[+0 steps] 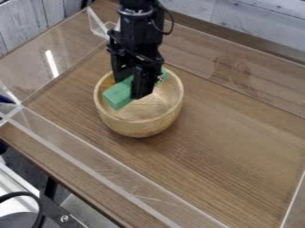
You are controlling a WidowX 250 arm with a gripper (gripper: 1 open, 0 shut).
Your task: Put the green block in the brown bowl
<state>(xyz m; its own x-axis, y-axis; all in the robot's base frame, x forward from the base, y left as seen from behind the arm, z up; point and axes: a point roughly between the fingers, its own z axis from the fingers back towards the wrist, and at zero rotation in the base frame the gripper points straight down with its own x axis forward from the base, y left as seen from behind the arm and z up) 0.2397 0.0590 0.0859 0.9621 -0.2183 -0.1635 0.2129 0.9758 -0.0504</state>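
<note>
The brown bowl point(141, 116) stands on the wooden table, left of centre. My black gripper point(134, 78) hangs over the bowl's left half, reaching down inside its rim. It is shut on the green block point(118, 93), which sticks out tilted from below the fingers. The block's lower end is only just inside the rim near the left inner wall, still above the bottom.
Clear acrylic walls point(48, 125) fence the wooden table top point(226, 134) on the left, front and back. A clear upright piece point(105, 25) stands at the back behind the arm. Bare wood stretches to the right of the bowl.
</note>
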